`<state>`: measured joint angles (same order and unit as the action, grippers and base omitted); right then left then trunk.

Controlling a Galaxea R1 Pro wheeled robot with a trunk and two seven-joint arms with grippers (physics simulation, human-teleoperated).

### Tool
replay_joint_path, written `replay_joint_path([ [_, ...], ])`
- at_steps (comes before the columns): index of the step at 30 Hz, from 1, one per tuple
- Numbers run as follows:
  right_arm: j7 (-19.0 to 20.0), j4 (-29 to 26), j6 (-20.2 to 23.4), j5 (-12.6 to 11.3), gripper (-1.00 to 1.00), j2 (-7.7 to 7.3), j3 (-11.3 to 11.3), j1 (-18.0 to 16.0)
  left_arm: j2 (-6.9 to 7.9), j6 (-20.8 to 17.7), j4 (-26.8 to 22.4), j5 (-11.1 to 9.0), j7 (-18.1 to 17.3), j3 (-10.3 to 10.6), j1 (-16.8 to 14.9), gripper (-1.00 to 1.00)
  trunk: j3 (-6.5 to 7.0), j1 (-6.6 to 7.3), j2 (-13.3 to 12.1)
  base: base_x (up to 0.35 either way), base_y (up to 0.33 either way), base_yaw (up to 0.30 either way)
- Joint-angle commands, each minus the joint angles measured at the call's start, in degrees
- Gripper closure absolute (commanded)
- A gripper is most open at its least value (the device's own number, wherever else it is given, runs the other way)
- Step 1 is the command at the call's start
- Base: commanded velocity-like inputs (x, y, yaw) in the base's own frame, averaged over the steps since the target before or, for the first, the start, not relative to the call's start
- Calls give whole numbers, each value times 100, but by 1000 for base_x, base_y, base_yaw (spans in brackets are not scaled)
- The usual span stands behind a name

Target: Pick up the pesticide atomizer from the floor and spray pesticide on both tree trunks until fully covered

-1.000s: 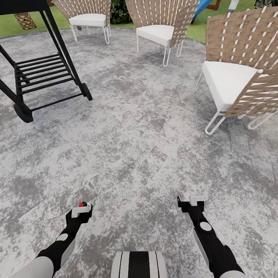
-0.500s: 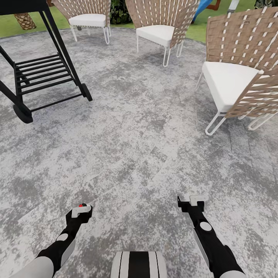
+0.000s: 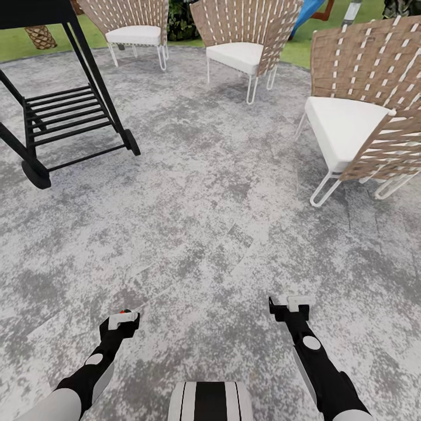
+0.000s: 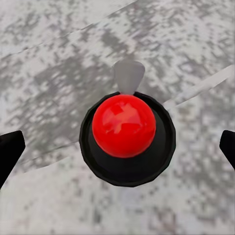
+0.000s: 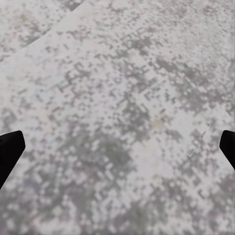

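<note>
The pesticide atomizer (image 4: 125,139) stands upright straight below my left gripper (image 3: 120,325), over grey mottled paving. In the left wrist view I look down on its red ball top, round black cap and small grey nozzle. The black fingertips (image 4: 10,152) sit far out at either side, well apart from the cap, so this gripper is open around the atomizer. In the head view only the red top (image 3: 124,311) peeks out past the hand. My right gripper (image 3: 295,310) hangs open over bare paving, with its fingertips (image 5: 10,149) wide apart. A tree trunk is in view at the top left.
A black wheeled grill stand (image 3: 64,117) is at the far left. Three woven chairs with white cushions ring the patio: far left (image 3: 133,34), middle (image 3: 237,51), right (image 3: 351,126). Green lawn (image 3: 11,49) starts beyond the paving, with a scaly palm trunk (image 3: 41,36).
The head camera has shifted slightly, moving the scene down. My left gripper has sunk a little, and less of the red top shows past it. The right arm has not moved.
</note>
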<state>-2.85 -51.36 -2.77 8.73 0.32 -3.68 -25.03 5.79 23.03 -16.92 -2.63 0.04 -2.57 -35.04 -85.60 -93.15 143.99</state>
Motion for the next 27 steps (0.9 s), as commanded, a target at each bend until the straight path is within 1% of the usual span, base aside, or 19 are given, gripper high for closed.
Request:
replay_joint_path([
  [1, -14, 3, -13, 59, -100, 3, -9, -2, -1, 18, 5, -27, -5, 3, -2, -100, -3, 1, 1, 0, 0, 0],
  [18, -14, 12, -13, 59, -100, -3, -10, -2, 1, 19, 5, -18, -27, 11, -2, -100, 14, 1, 1, 0, 0, -28],
  [19, -14, 12, -13, 59, -100, -4, -10, -2, 1, 21, 7, -18, -28, 11, -2, 100, 14, 1, 1, 0, 0, -2],
  [27, -14, 12, -13, 59, -100, -4, -10, -2, 2, 26, 3, -26, -39, 3, 6, 100, 15, 1, 1, 0, 0, 0],
])
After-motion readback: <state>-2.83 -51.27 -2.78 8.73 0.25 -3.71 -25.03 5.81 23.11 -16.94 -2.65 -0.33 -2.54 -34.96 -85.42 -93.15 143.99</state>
